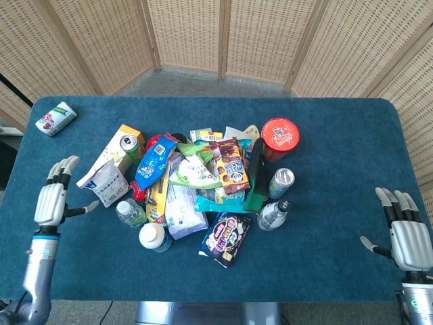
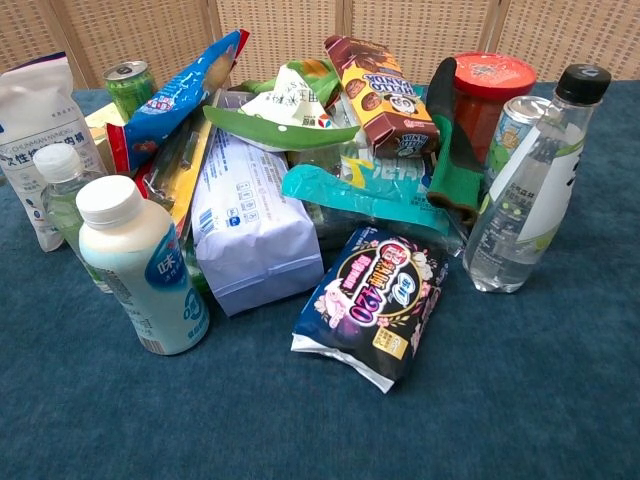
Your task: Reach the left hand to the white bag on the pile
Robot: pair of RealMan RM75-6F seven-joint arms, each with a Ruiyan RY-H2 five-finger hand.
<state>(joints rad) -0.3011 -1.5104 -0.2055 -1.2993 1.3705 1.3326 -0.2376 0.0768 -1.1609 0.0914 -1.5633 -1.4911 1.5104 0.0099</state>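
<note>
While hovering spread and empty, left hand (image 1: 52, 202) best eased rightward toward the white bag (image 1: 104, 180) just beside its fingertips at the pile's near-left edge, avoiding the small bottle (image 1: 130, 212) beyond its thumb.

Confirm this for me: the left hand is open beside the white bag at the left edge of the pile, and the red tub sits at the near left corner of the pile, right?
Not quite. The red tub sits at the pile's far right corner, as the head view shows. The left hand is indeed open beside the white bag.
</note>
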